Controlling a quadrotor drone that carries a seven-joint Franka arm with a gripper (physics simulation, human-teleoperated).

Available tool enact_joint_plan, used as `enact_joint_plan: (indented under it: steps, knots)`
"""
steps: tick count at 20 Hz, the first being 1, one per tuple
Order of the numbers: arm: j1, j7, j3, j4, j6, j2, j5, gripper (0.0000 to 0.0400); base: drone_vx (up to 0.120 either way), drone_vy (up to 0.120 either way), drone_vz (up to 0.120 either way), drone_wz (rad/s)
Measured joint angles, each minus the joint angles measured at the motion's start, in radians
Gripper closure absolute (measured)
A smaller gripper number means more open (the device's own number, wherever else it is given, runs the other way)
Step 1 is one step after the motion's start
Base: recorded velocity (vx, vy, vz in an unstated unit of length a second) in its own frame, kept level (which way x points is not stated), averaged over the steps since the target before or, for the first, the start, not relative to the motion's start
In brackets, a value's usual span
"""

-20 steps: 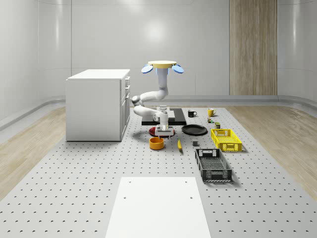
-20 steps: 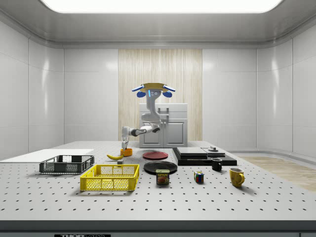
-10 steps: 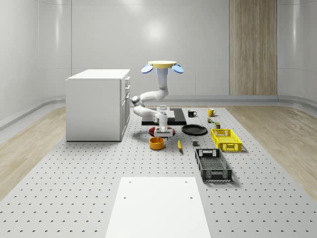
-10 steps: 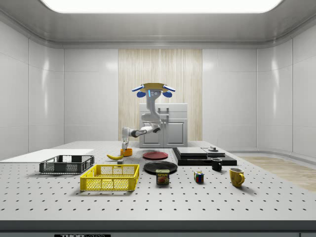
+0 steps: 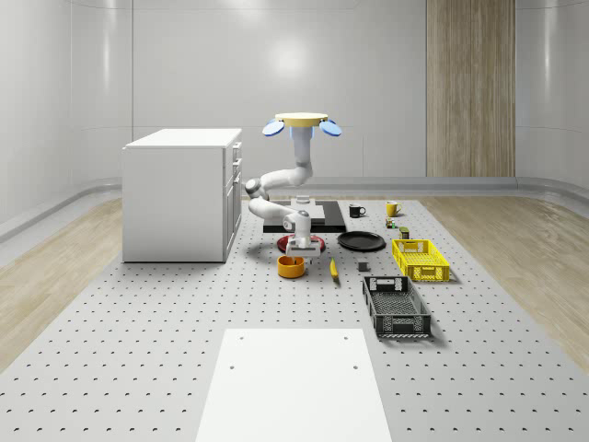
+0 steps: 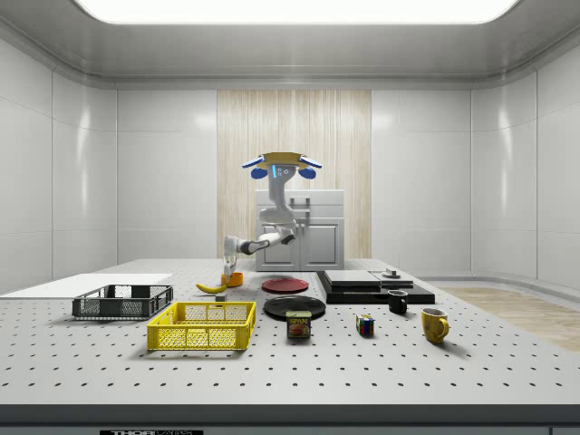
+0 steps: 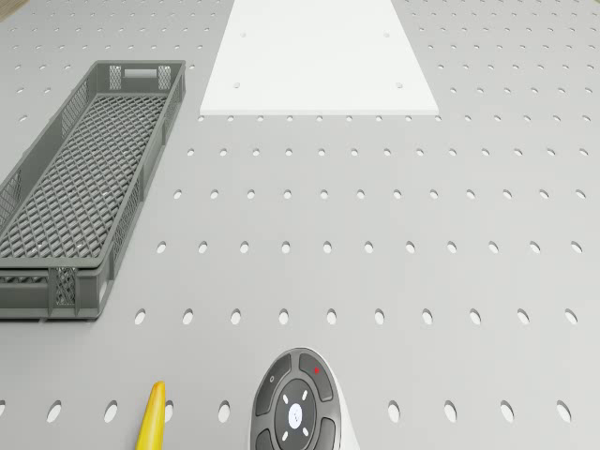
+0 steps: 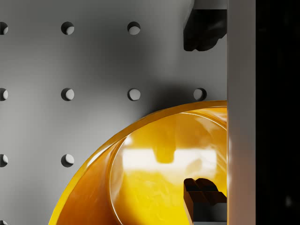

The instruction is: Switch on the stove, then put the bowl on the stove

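Wrist view: my pincer (image 8: 205, 112) spread wide, straddling orange bowl (image 8: 154, 173) rim, one fingertip (image 8: 201, 192) inside. Bowl on worktop (image 5: 138, 313), at stove's (image 5: 324, 216) 7 o'clock. Drone (image 5: 302, 122) hovers above worktop. I'd seat deeper, then clamp squarely on rim.

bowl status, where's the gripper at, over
Gripper down at orange bowl, fingers open astride its rim. Drone hovers above the worktop. Bowl not lifted; nothing in the way.
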Motion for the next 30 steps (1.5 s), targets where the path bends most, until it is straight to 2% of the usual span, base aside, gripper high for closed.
enact_joint_plan:
  steps: [3, 5, 7, 9, 11, 15, 22, 25, 30]
  knots:
    - [-0.004, 0.004, -0.004, 0.002, -0.004, 0.007, -0.007, 0.0, 0.0, 0.0, 0.0, 0.0]
    - [-0.004, 0.005, -0.006, 0.003, -0.006, 0.011, -0.01, 0.0102, 0.0, 0.0, 0.0, 0.0]
    - [-0.004, 0.005, -0.008, 0.003, -0.008, 0.014, -0.012, 0.018, 0.0, 0.0, 0.0, 0.0]
    - [-0.004, 0.005, -0.009, 0.003, -0.01, 0.016, -0.014, 0.0227, 0.0, 0.0, 0.0, 0.0]
    - [-0.003, 0.004, -0.01, 0.003, -0.011, 0.018, -0.015, 0.0256, 0.0, 0.0, 0.0, 0.0]
    - [0.0, 0.002, -0.011, 0.003, -0.015, 0.022, -0.018, 0.0284, 0.0, 0.0, 0.0, 0.0]
    - [0.01, 0.0, 0.005, -0.016, -0.034, 0.024, -0.005, 0.0297, 0.0, 0.0, 0.006, 0.0]
    - [0.017, 0.001, 0.025, -0.035, -0.052, 0.021, 0.013, 0.0299, 0.013, 0.013, 0.12, 0.0]
    - [0.023, 0.002, 0.044, -0.052, -0.068, 0.02, 0.03, 0.03, -0.12, 0.12, 0.12, 0.0]
